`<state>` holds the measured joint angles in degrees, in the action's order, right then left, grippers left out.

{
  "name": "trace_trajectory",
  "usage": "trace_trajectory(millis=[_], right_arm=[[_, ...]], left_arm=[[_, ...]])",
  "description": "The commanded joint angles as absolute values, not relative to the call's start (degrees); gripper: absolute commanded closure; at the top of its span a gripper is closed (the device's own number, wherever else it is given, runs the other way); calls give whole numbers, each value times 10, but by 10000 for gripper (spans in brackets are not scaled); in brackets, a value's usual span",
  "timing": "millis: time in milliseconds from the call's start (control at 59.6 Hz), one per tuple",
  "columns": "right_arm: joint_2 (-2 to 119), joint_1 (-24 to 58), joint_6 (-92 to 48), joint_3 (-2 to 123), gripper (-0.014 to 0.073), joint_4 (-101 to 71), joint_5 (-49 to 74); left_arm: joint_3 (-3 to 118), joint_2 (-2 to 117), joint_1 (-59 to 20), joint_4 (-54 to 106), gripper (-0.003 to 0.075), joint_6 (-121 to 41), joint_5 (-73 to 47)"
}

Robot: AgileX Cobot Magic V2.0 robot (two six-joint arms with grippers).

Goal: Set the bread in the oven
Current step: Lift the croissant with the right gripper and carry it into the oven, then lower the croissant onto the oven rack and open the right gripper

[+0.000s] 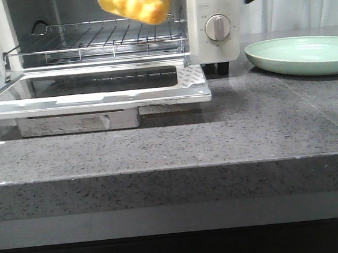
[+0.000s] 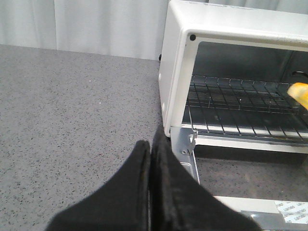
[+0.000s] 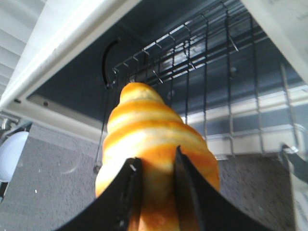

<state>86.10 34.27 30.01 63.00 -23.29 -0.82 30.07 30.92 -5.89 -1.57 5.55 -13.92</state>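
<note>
The right gripper [image 3: 154, 192], clamped on the bread [image 1: 133, 2], points its long axis toward 10 o'clock into the oven [image 1: 102, 40].

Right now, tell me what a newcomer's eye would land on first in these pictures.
First, the glossy golden bread, pinched in the right gripper and held in the air in front of the oven, above the wire rack. Next, the oven's door, dropped flat open on the grey counter. Last, the pale green plate to the oven's right, with nothing visible on it.
</note>
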Motion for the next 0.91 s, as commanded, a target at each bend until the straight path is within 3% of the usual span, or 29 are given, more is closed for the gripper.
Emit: trace_trajectory(millis=[0,218,436,537,889], right_arm=[[871,343,296,679,442,-245,-62],[922,343,296,723,434,-279,-89],[938,343,296,725,184,-284,-143],[942,343,296,725,129,-284,-167],[931,343,295,725,125,-270,-108]], left_arm=[[318,309,-59,-17,741,61,-91],[318,309,-59,-17,741,61,-91],[318,309,-59,-17,741,61,-91],[318,309,-59,-17,741,61,-91],[318,309,-59,-17,741,61,-91]])
